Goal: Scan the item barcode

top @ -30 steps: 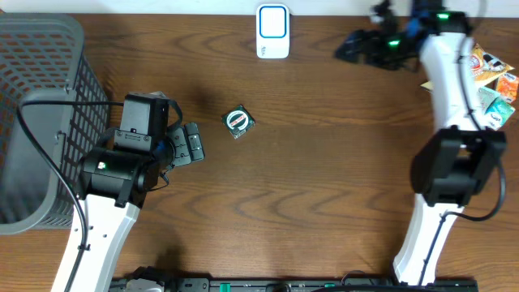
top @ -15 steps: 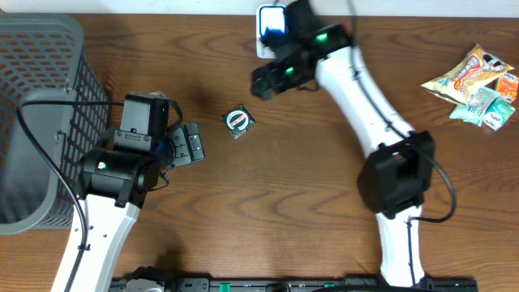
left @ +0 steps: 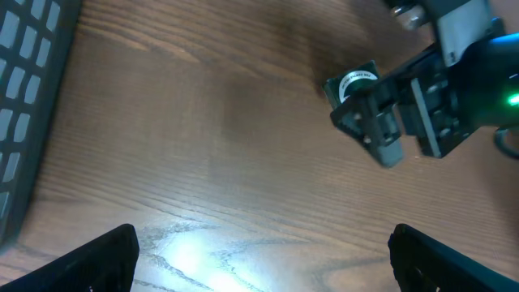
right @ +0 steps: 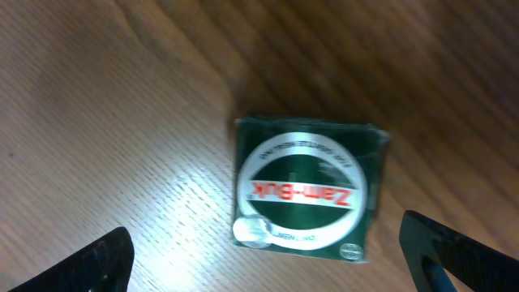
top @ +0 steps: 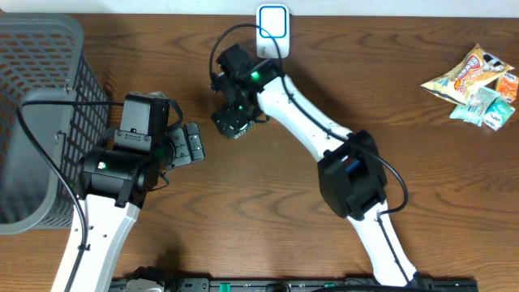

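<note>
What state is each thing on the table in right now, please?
Zam-Buk box: flat on the table, label up, not gripped.
Right gripper: open, above the box.
Left gripper: open, empty.
Scanner: at the far edge, untouched.
Snack packets: piled at the right.
Basket: upright, far left.

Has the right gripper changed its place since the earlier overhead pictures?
Yes. The right gripper has swept left from beside the snack packets, past the white scanner, and now hangs open over the green Zam-Buk box.
</note>
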Controlling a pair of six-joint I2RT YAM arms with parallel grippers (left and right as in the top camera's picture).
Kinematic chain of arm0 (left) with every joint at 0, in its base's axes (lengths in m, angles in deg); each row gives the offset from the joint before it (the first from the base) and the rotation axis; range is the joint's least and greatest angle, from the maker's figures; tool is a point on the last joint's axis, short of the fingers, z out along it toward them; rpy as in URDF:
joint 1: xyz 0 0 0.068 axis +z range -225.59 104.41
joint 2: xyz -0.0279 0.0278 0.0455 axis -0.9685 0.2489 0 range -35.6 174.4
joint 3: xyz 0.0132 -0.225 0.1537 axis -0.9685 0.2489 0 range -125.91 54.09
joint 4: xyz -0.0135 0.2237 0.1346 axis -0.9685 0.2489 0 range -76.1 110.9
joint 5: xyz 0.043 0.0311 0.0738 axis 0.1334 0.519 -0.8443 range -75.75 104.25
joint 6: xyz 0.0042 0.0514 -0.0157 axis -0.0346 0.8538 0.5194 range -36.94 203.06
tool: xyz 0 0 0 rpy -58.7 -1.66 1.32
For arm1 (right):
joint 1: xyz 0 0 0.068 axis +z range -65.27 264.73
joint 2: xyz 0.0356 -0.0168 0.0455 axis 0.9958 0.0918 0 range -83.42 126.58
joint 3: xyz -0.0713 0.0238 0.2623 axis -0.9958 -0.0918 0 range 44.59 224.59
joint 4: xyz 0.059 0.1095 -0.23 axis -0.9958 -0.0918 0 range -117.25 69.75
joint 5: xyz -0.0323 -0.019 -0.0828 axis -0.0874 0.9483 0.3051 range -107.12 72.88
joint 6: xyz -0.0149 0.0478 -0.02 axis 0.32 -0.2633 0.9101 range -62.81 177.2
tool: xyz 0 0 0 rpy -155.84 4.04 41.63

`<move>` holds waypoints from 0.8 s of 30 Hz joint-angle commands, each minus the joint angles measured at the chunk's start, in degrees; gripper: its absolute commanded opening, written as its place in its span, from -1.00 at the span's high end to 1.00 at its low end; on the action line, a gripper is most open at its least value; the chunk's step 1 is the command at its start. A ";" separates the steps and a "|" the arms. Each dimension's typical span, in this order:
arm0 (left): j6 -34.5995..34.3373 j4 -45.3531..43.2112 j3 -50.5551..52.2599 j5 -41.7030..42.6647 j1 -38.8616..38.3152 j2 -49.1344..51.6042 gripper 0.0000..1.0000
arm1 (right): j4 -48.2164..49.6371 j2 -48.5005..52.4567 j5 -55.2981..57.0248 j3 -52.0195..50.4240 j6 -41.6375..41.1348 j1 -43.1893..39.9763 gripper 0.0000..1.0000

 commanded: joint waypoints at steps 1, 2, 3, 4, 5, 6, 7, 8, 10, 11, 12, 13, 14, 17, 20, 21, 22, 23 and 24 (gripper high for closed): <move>-0.52 -0.02 -0.50 0.09 0.09 0.11 -0.96 | -0.02 1.79 4.81 -0.11 -4.17 1.33 -0.98; -0.52 -0.02 -0.52 0.11 0.09 0.11 -0.96 | 0.00 1.88 6.03 -0.11 -5.01 1.49 -0.98; -0.52 -0.02 -0.50 0.09 0.09 0.11 -0.96 | 0.00 1.90 7.69 -0.11 -5.90 1.68 -0.95; -0.52 -0.02 -0.52 0.09 0.09 0.11 -0.96 | -0.02 1.90 8.59 -0.11 -6.16 1.77 -0.92; -0.52 -0.02 -0.52 0.09 0.09 0.11 -0.96 | -0.04 1.90 9.07 -0.11 -6.32 1.79 -0.91; -0.52 -0.02 -0.50 0.09 0.09 0.11 -0.96 | -0.07 1.90 9.01 -0.11 -6.32 1.79 -0.91; -0.52 -0.02 -0.50 0.09 0.09 0.11 -0.96 | -0.07 1.90 8.98 -0.11 -6.32 1.79 -0.91; -0.52 -0.02 -0.52 0.09 0.09 0.11 -0.96 | -0.09 1.90 8.98 -0.11 -6.34 1.79 -0.90; -0.52 -0.02 -0.50 0.09 0.09 0.11 -0.95 | -0.28 1.92 8.98 -0.11 -6.34 1.79 -0.91; -0.52 -0.02 -0.50 0.09 0.09 0.11 -0.96 | -0.33 1.92 8.98 -0.13 -6.36 1.79 -0.91; -0.52 -0.02 -0.52 0.09 0.09 0.11 -0.95 | -0.39 1.92 8.98 -0.13 -6.58 1.79 -0.89; -0.52 -0.02 -0.50 0.09 0.09 0.11 -0.95 | -0.48 1.92 8.98 -0.13 -7.06 1.86 -0.89; -0.52 -0.02 -0.52 0.09 0.09 0.11 -0.95 | -0.55 1.92 8.98 -0.13 -7.69 1.92 -0.89; -0.52 -0.02 -0.52 0.09 0.09 0.11 -0.96 | -0.98 1.95 8.98 -0.15 -8.07 2.21 -0.78; -0.52 -0.02 -0.52 0.11 0.09 0.11 -0.95 | -1.51 1.95 9.01 -0.15 -8.39 2.34 -0.43; -0.52 -0.02 -0.50 0.09 0.09 0.11 -0.96 | -1.62 1.95 9.01 -0.15 -8.74 2.34 -0.28; -0.52 -0.02 -0.50 0.09 0.09 0.11 -0.95 | -1.70 1.95 9.01 -0.15 -9.27 2.34 -0.13; -0.52 -0.02 -0.52 0.09 0.09 0.11 -0.96 | -1.81 1.95 9.03 -0.15 -10.05 2.34 0.06; -0.52 -0.02 -0.50 0.11 0.09 0.11 -0.96 | -1.84 1.95 9.03 -0.15 -10.60 2.34 0.18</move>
